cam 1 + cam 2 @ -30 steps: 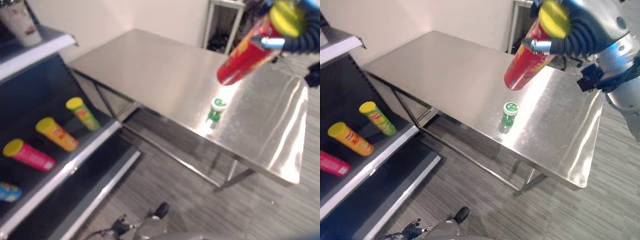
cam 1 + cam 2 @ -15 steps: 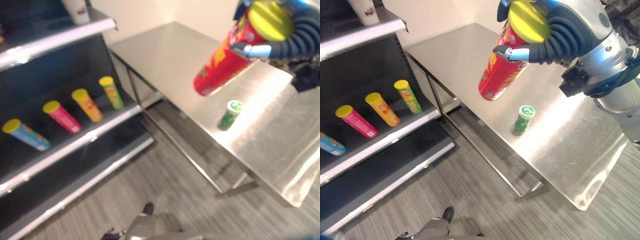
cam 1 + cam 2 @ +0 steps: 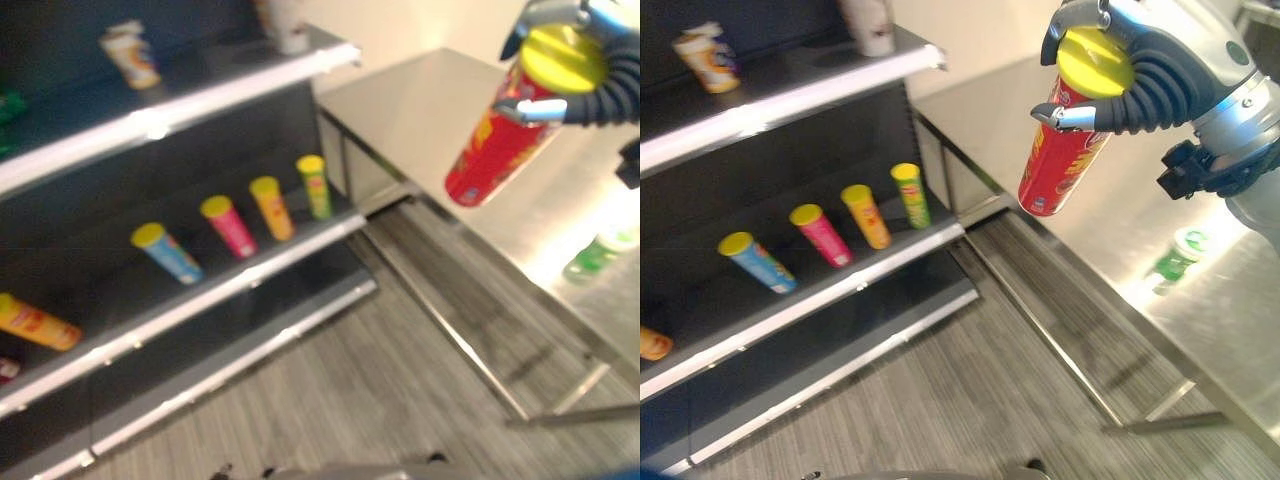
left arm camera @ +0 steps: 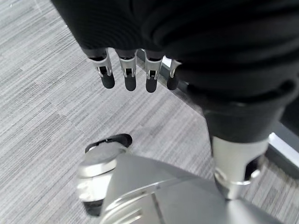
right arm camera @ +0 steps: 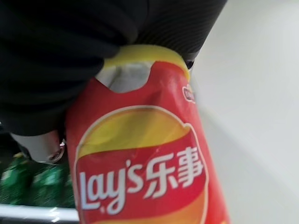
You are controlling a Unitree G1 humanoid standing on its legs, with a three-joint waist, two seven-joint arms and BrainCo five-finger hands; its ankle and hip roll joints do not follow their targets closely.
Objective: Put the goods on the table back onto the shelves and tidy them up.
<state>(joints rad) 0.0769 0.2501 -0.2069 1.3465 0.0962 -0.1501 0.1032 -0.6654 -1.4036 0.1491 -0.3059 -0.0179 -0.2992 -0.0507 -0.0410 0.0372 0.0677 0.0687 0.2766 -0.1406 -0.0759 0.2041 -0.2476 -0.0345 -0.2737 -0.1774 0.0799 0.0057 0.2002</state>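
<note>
A grey striped floor (image 3: 970, 400) runs between a dark shelf unit (image 3: 790, 300) and a steel tabletop (image 3: 1110, 210). On the middle shelf stand four tubes in a row, yellow caps on top: blue (image 3: 758, 263) farthest from the tabletop, then pink (image 3: 821, 235), orange (image 3: 866, 215) and green (image 3: 910, 194) nearest it. Cups stand on the shelf above. The right robot hand (image 3: 1120, 85) is wrapped around the top of a red tube (image 3: 1060, 160), fingers curled just below its yellow lid, and holds it in the air over the tabletop's shelf-side edge, tilted with its base pointing down towards the shelf. A small green pot (image 3: 1175, 260) sits on the tabletop, well behind the tube as seen from the shelf. My worry is the grip: the tube is long and held only at its cap end, so a swing could make it pivot or slip and drop to the floor. Reaching in, its low base could also clip the shelf lip or knock the green tube and set the row toppling. The left robot hand (image 4: 135, 74) hangs beside the body with fingers relaxed and straight, holding nothing.
</note>
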